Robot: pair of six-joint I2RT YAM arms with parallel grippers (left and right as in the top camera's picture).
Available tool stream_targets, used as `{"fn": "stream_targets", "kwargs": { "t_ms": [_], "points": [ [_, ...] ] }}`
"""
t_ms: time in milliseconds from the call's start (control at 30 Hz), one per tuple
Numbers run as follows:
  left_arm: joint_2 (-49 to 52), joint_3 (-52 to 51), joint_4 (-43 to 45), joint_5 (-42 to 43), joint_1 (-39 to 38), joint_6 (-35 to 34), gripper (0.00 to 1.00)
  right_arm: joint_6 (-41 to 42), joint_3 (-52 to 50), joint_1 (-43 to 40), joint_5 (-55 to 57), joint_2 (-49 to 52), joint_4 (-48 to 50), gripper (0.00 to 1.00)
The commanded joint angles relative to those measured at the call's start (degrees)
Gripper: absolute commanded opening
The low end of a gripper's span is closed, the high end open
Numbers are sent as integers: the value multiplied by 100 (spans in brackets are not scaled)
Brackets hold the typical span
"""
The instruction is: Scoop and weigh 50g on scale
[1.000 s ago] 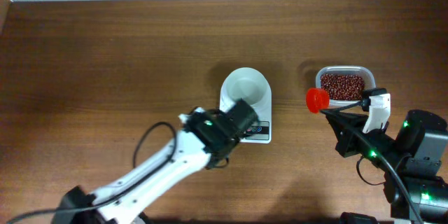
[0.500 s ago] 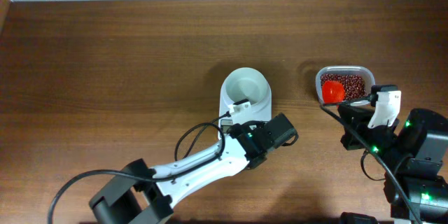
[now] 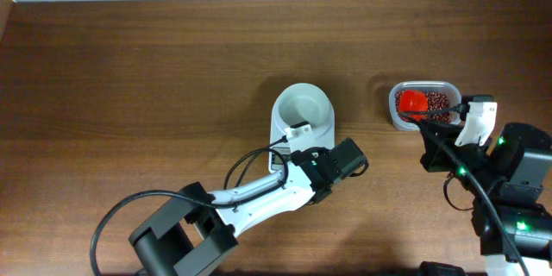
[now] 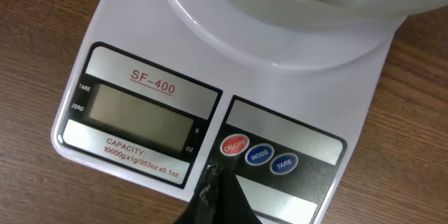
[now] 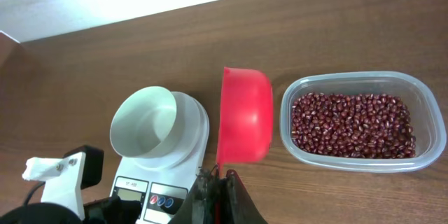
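— What is found nearest the arms?
— The left gripper point(image 4: 213, 185) is seen pressed together with nothing pinched. Its tip is set just beside the red ON/OFF button point(image 4: 234, 145) on the front panel of the scale point(image 4: 175, 49); whether contact is made cannot be told. The right gripper point(image 5: 217, 182) is clamped on the handle of the red scoop point(image 5: 245, 115).
— And the containers?
— The scale is placed mid-way across the wooden table point(image 3: 129, 69), with the white bowl point(image 5: 147, 122) seated on top; only its bare white inside is shown. Farther right, the clear tub point(image 5: 350, 166) is filled with red beans point(image 5: 350, 126). The scoop is held over the tub's left end; what it carries cannot be made out.
— What is changed?
— A second ago the scoop was held outside the tub's left edge; it is now brought over the beans. The left wrist, then at the scale's front left, is now swung to its front right.
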Motion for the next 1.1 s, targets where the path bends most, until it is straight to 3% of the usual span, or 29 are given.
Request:
{"fn": "stream_targets", "kwargs": {
  "t_ms": [0,467,1067],
  "points": [
    [66,42,74,-212,26,70,0,116,85,31,48,70,138,4],
    [254,42,330,-247,98,70,0,258,85,31,50,328,356,4],
    [391,42,542,389,304,247,0,260,85,31,48,328,455,4]
  ]
}}
